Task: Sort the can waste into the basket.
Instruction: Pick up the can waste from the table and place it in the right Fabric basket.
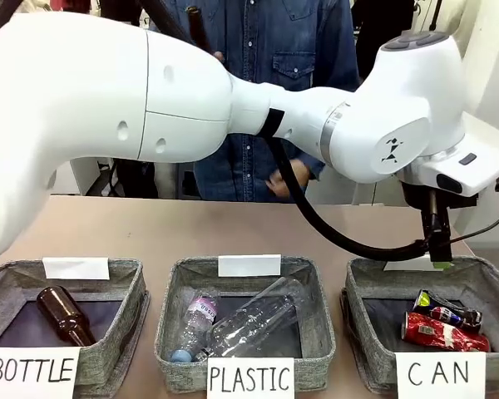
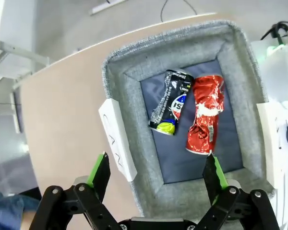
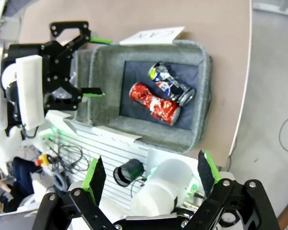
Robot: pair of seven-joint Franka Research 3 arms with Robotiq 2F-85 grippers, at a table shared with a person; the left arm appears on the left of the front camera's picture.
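Both crushed cans – the dark blue-black can (image 2: pixel 171 101) and the red can (image 2: pixel 204 115) – lie side by side in the CAN basket (image 2: pixel 134 86). The left gripper (image 2: pixel 157 173) hangs above, jaws wide and empty; the right gripper (image 3: pixel 149 173) is wide and empty too. Dropping lower risks snagging the basket's rim or its card – I judge little else could go wrong

Basket cards (image 1: pixel 439 375) — "BOTTLE", "PLASTIC", "CAN".

White arms, blk hands (image 2: pixel 156 175), prob. green pads (image 2: pixel 97 167)

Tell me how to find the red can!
Look at the three grey baskets along the table's near edge and pick the basket whose card says CAN. Two crushed cans lie inside, side by side. The red can is bright red; the dark can beside it is blue-black.
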